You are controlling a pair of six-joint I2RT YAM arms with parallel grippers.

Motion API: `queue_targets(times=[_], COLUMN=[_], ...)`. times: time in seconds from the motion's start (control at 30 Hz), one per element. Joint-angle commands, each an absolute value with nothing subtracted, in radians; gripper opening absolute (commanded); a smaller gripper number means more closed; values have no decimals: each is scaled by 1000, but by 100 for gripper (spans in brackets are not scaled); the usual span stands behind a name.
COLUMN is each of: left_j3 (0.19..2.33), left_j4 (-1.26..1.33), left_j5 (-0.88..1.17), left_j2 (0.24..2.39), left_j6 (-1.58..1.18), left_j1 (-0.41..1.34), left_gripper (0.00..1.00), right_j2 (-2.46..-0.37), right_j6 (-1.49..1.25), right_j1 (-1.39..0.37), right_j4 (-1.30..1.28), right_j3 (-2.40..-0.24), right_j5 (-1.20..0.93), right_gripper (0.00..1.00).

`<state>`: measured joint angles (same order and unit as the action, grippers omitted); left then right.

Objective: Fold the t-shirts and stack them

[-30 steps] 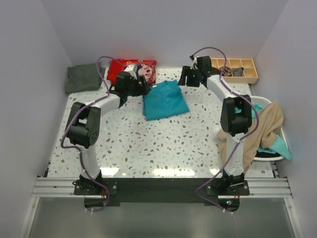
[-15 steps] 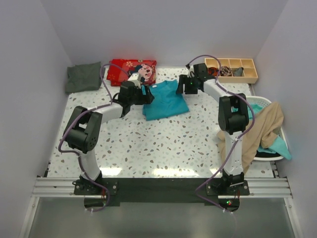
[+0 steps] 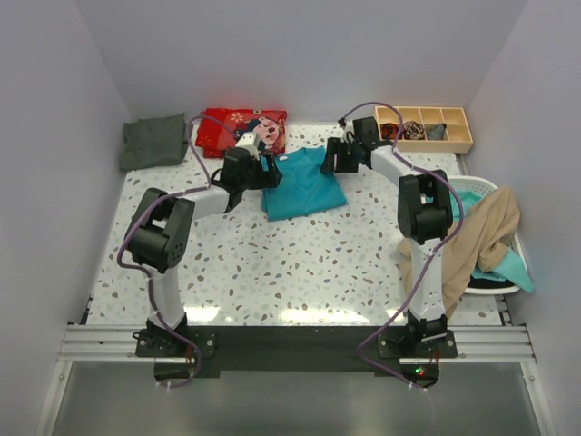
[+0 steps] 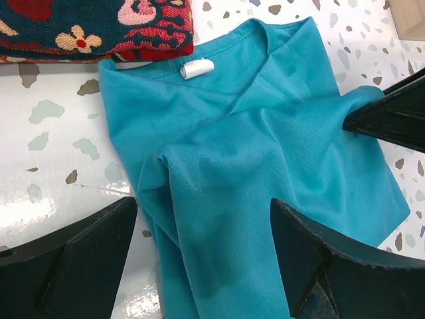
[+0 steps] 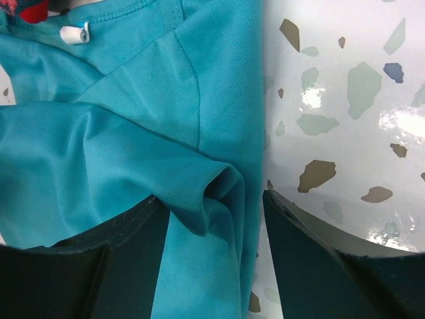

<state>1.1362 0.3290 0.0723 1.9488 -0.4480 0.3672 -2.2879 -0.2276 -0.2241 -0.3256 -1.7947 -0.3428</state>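
A bright teal t-shirt [image 3: 302, 183] lies partly folded at the back middle of the table. My left gripper [image 3: 269, 173] is open at its left edge, and in the left wrist view the teal t-shirt [image 4: 252, 133] runs between the wide-apart fingers of the left gripper [image 4: 202, 259]. At the shirt's right collar side my right gripper [image 3: 329, 159] stands open. The right wrist view has the right gripper [image 5: 216, 256] straddling a raised fold of the teal t-shirt [image 5: 133, 153] without pinching it. A dark grey-green t-shirt [image 3: 152, 142] lies folded at the back left. A beige t-shirt [image 3: 486, 232] hangs over a basket on the right.
A red patterned cloth bag [image 3: 243, 127] lies just behind the teal shirt, close to the left gripper. A wooden compartment tray [image 3: 427, 127] stands at the back right. The white basket [image 3: 481, 189] at the right edge also holds some teal cloth [image 3: 513, 268].
Both grippers have come down closer to the teal shirt: the left at its left edge, the right at its right edge. The shirt has not shifted.
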Motion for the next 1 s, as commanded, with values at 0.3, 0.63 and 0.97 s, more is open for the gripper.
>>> queue_targets(times=[0.3, 0.63, 0.97], left_j3=[1166, 1180, 1291], left_j4=[419, 431, 405], left_j5=[81, 67, 66], left_j2=[1976, 1983, 2020], left_j6=[-469, -466, -442], left_j1=[364, 362, 319], left_gripper=[63, 22, 12], right_j2=[-2232, -2198, -2221], right_j6=[-209, -198, -179], right_j1=[-244, -245, -245], right_j4=[-282, -235, -225], right_j3=[-1813, -1787, -1903], right_j5=[-414, -422, -403], right_gripper=[34, 6, 7])
